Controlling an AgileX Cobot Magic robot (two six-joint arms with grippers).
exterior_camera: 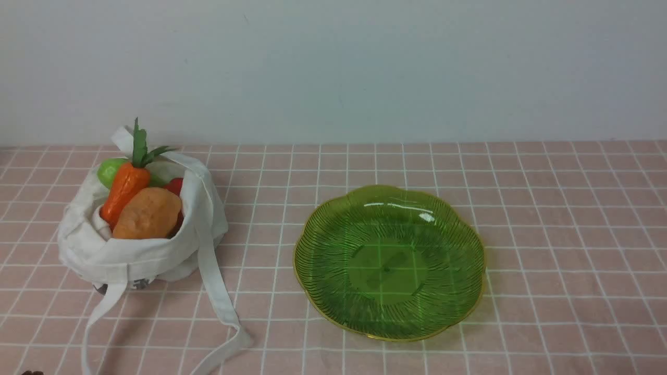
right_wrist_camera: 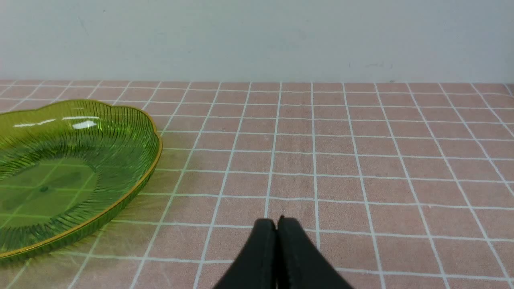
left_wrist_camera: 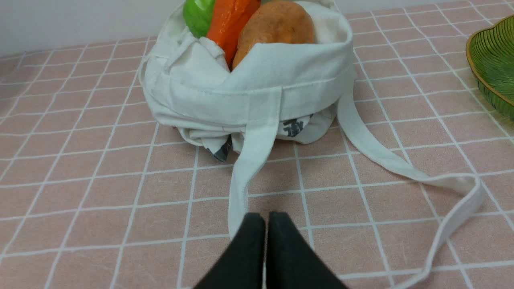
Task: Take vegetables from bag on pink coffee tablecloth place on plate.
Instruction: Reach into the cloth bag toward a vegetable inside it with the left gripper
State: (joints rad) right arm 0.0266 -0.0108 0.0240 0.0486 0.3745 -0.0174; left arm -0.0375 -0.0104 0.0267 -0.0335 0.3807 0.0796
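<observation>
White cloth bag (exterior_camera: pixel 140 255) sits on the left of the worktop, on the pink tablecloth (exterior_camera: pixel 547 234) with its thin white grid; bag slumped, mouth open, rim rolled down; all four toy vegetables lie inside it. Carrot (exterior_camera: pixel 124 192) leans tilted, green leaves sticking up past the rim; potato (exterior_camera: pixel 147 213) lies in front of it against the near rim; cucumber (exterior_camera: pixel 110 171) shows only a rounded green end behind the carrot; red piece (exterior_camera: pixel 176 186) is half hidden behind the potato. One long strap (exterior_camera: pixel 216 291) trails off the bag toward the near edge and loops back.

Green plate (exterior_camera: pixel 333 271), with a scalloped and yellowish rim, lies flat to the right of the bag, near it but apart; the cloth's grid shows through its ribbed floor.

Left hand (left_wrist_camera: pixel 266 218): black fingers pressed together, nothing between them; well above the cloth in front of the bag, tips short of the bag's near strap.

Right hand (right_wrist_camera: pixel 276 224): fingers likewise pressed together, holding nothing; over bare cloth, beside the plate and apart from it.

Pale wall (exterior_camera: pixel 365 67) behind the worktop.
</observation>
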